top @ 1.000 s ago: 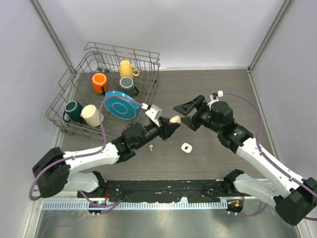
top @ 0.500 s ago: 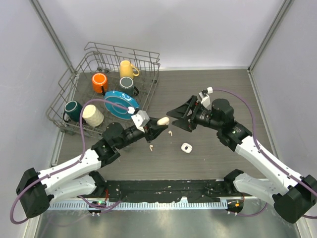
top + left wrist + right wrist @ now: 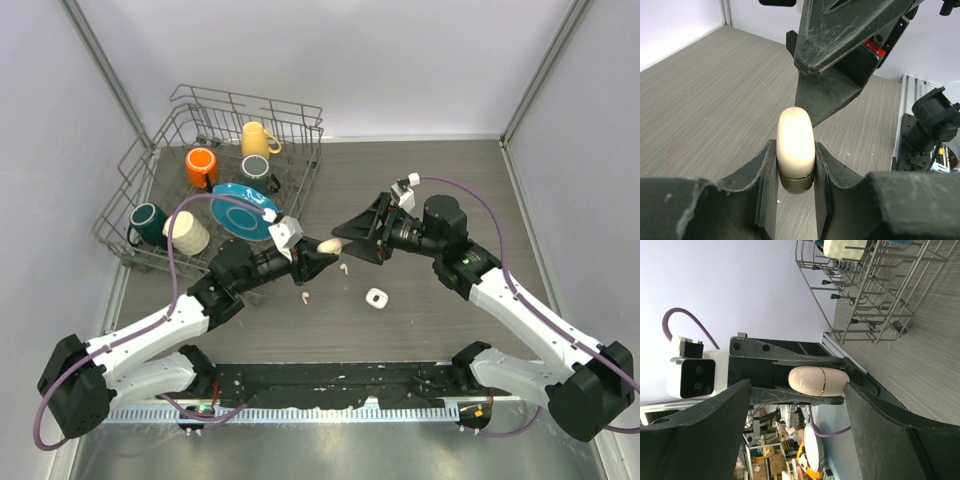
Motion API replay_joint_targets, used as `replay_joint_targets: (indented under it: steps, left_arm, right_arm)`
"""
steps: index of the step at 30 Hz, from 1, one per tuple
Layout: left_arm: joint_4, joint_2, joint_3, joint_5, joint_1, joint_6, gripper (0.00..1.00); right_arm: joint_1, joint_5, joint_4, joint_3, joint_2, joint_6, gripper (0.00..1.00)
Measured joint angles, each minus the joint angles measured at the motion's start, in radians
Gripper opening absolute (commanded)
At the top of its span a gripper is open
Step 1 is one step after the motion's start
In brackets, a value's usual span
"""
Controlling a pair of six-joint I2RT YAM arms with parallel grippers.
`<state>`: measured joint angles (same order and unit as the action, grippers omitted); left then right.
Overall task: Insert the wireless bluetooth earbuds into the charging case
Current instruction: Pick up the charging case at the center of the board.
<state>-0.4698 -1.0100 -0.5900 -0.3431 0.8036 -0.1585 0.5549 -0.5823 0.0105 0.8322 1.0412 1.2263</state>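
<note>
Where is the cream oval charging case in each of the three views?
Top external: cream oval charging case near the centre, in the black left pincer.
Left wrist: case at lower centre, clamped upright.
Right wrist: case at centre, lying sideways.
Shared landmark: the left pincer gripping it.

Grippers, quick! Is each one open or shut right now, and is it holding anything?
Left gripper: shut on the cream charging case.
Right gripper: open, holding nothing.
</note>
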Motion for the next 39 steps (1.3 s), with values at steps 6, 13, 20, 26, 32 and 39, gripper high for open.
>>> replay_joint_targets:
  steps: [6,13,20,26,32,39]
  left_arm:
    - [-0.01,-0.001,0.0,-0.035,-0.008,-0.025,0.0]
    - [-0.012,-0.002,0.0,-0.057,-0.014,-0.046,0.0]
    - [-0.025,-0.013,0.0,-0.063,-0.014,-0.051,0.0]
    - [-0.027,-0.018,0.0,-0.061,-0.015,-0.048,0.0]
    - [-0.031,-0.018,0.0,-0.06,-0.018,-0.045,0.0]
    - [-0.031,-0.018,0.0,-0.053,-0.019,-0.047,0.28]
  right_arm:
    - [0.002,-0.018,-0.046,0.007,0.02,-0.031,0.78]
    - [0.004,-0.035,-0.05,0.004,0.037,-0.029,0.68]
    - [0.004,-0.071,0.029,-0.022,0.058,0.027,0.64]
    - [0.004,-0.103,0.067,-0.044,0.083,0.067,0.58]
    - [0.004,-0.107,0.081,-0.046,0.083,0.079,0.44]
    - [0.004,-0.106,0.116,-0.063,0.083,0.105,0.22]
